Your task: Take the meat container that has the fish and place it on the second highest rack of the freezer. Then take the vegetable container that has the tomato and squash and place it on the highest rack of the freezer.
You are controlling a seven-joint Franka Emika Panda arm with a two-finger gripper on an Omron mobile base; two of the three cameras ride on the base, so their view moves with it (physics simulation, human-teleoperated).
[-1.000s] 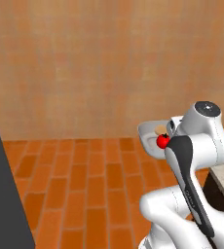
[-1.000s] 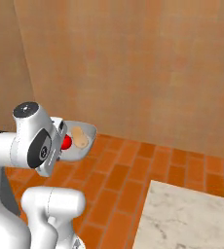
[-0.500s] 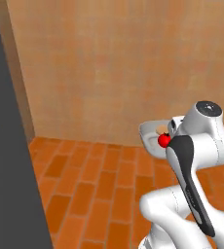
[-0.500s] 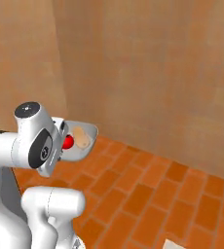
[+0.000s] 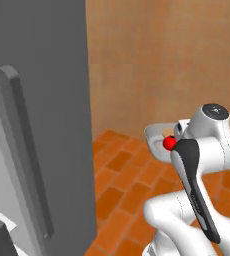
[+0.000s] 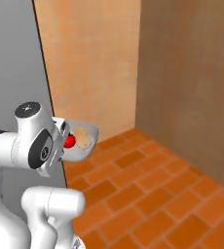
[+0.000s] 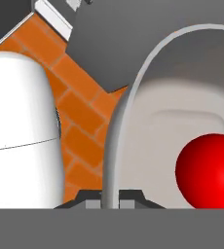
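Tomato (image 6: 69, 141) and squash (image 6: 84, 137), one of each, are being carried in a grey container (image 6: 87, 148) pinched at its rim by the pincer (image 7: 110, 197), squash lying roughly level beside the freezer (image 5: 42, 100).

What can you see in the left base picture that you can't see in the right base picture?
Left base view alone: the freezer's long grey handle, plus a bit of white inside at the lower left. Right base view alone: the squash shown plainly. Both share: the freezer, the brick floor, and the container carrying the tomato, held up by the arm.
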